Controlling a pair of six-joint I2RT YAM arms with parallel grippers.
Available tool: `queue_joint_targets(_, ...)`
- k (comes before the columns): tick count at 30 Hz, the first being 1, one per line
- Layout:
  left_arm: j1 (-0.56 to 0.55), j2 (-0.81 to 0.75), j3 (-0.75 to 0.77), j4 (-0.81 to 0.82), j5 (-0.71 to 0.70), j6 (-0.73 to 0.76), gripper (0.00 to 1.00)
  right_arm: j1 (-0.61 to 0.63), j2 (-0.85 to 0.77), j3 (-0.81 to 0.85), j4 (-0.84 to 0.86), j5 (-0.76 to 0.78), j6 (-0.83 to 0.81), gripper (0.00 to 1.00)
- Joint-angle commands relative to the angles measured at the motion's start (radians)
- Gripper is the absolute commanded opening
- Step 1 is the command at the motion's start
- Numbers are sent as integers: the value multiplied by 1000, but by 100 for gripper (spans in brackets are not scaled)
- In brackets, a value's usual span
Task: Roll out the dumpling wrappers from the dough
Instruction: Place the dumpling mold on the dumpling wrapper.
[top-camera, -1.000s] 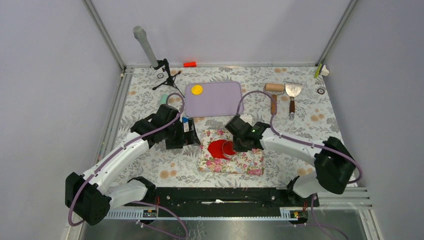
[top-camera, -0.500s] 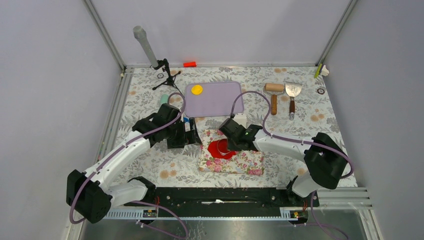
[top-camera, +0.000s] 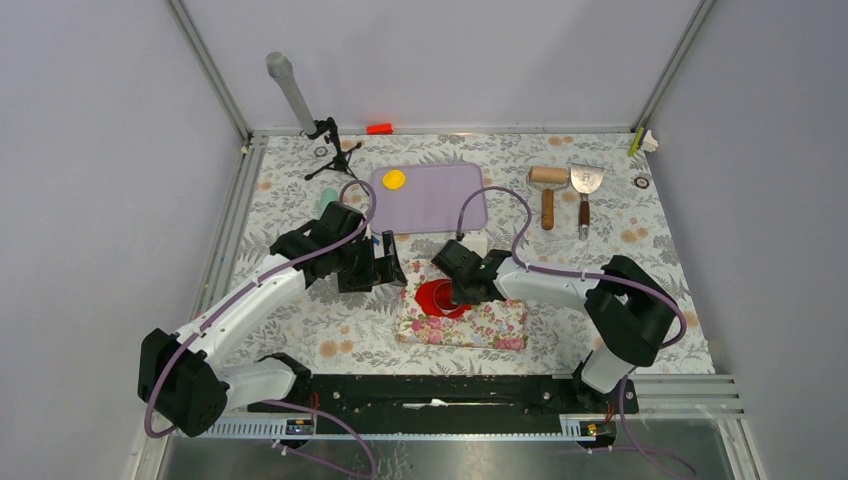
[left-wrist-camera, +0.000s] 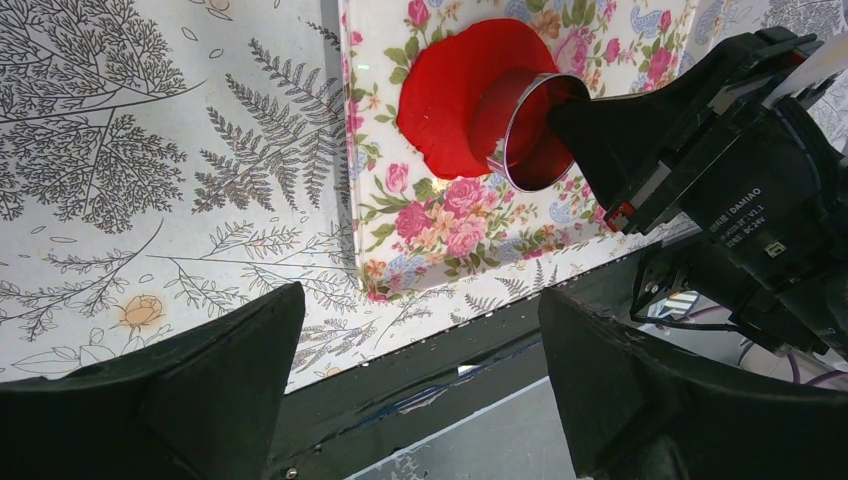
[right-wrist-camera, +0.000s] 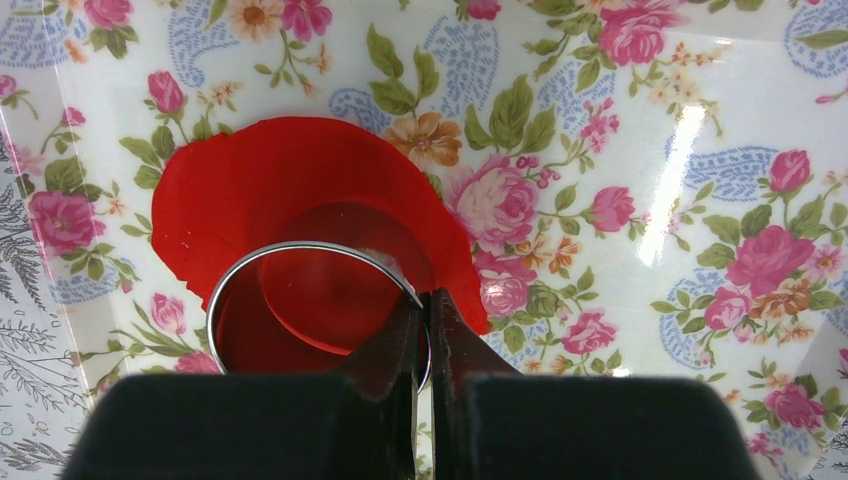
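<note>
Dough (right-wrist-camera: 300, 180) right under the right gripper (right-wrist-camera: 425, 300), a bright red sheet pressed flat, smooth on top, roughly round with a wavy, uneven edge; it sits on the floral mat (right-wrist-camera: 650, 150), towards the mat's left half as that wrist sees it; and look at the fingers, squeezed tight together, pinching the near wall of a shiny metal ring cutter (right-wrist-camera: 310, 245); the ring stands over the near part of the sheet, red showing through its middle, and a darker round patch shows on the clay at and just past its far rim; whether the rim bites into the clay, cannot tell; over to the left gripper (left-wrist-camera: 420, 310), jaws spread wide with nothing between them, hanging above the patterned table (left-wrist-camera: 150, 150); from there the sheet lies ahead of the fingertips and a little to the right, well apart from them; further out, beyond both grippers, a yellow wrapper (top-camera: 394, 179), a small flat round disc, rests in the far-left corner of the purple tray (top-camera: 440, 200).
</note>
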Motion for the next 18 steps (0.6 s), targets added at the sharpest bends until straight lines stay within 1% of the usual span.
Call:
queue_joint_targets(1, 5, 5, 40, 28, 8, 18, 95, 9, 0, 37, 16, 26, 2, 0)
queue_joint_targets(12, 5, -9, 38, 22, 8, 22, 95, 10, -12, 87, -4, 40, -11, 0)
queue_joint_targets(18, 5, -10, 34, 22, 6, 22, 95, 9, 14, 99, -2, 55, -20, 0)
